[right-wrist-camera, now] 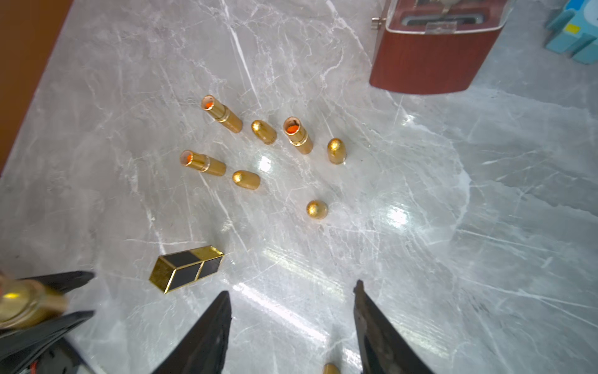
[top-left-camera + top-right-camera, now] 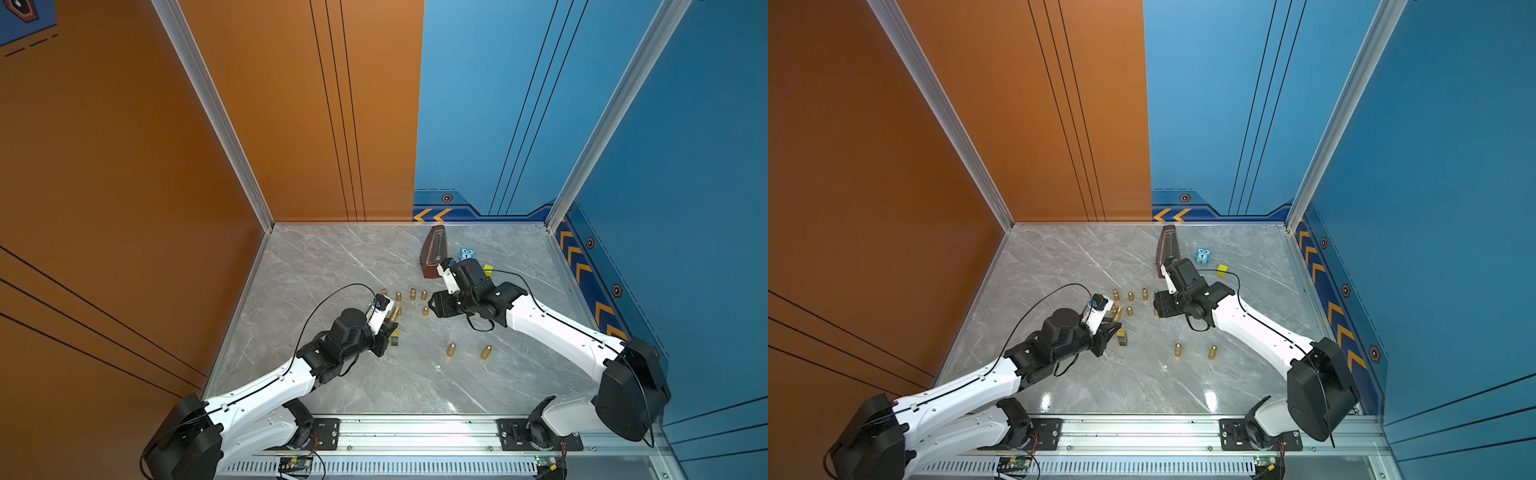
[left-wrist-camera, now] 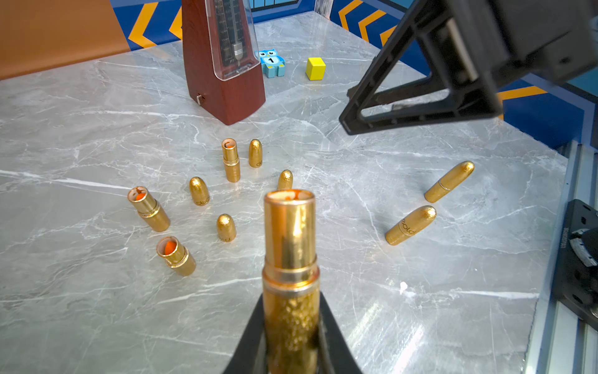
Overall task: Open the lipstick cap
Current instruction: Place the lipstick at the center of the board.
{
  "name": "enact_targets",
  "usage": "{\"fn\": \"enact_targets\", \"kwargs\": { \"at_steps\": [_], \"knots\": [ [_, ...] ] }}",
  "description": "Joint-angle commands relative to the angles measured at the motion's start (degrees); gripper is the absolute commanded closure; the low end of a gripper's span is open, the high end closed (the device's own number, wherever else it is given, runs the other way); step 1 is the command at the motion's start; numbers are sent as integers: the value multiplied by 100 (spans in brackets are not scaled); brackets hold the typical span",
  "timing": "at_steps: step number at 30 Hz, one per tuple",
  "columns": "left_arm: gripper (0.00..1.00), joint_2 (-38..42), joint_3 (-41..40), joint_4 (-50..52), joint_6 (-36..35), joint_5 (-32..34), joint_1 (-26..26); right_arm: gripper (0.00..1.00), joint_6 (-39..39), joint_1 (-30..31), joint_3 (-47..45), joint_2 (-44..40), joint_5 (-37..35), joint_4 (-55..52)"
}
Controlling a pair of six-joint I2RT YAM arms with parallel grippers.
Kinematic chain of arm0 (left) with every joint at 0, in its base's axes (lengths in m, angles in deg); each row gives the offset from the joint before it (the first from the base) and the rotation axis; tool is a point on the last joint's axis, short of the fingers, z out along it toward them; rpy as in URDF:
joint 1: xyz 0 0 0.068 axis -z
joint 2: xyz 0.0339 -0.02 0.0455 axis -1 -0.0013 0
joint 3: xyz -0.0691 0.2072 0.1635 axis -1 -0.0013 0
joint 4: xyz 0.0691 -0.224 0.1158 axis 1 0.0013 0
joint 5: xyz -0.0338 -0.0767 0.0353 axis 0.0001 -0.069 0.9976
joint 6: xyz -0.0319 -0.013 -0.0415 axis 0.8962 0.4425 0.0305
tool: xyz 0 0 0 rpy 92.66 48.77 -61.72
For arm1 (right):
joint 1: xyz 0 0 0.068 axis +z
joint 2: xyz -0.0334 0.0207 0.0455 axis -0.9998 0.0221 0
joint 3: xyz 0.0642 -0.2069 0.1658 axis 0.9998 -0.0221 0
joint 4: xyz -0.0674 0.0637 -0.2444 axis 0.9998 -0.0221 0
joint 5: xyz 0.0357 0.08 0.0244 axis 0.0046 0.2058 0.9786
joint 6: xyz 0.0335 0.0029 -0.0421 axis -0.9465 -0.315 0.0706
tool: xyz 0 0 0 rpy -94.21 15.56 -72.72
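One lipstick [image 3: 289, 233] in left tool [image 3: 291, 311] — sharp left wrist, blurred right wrist.

Metronome [image 3: 207, 81], blue owl [image 3: 271, 63], yellow cube [image 3: 315, 68]

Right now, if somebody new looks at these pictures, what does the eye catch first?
The uncapped gold lipstick clamped in the left gripper, foremost in the left wrist view. Beyond it, gold caps and open tubes stand scattered on the marble table, before a red-brown metronome.
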Motion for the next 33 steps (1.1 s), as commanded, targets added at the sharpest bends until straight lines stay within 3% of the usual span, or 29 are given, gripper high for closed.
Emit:
{"fn": "enact_targets", "kwargs": {
  "at_steps": [1, 10, 18, 33],
  "knots": [
    [100, -119, 208, -88, -43, -226, 88, 37, -144, -9, 203, -254, 1187, -548],
    [100, -292, 347, -93, -131, -230, 284, 33, -706, 117, 56, -320, 2038, -89],
    [100, -417, 463, -94, -184, -249, 422, 33, -1062, 304, -21, -149, 2114, 388],
    [100, -531, 569, -91, -235, -186, 496, 56, -1292, 730, 32, 399, 2158, 812]
  ]
}}
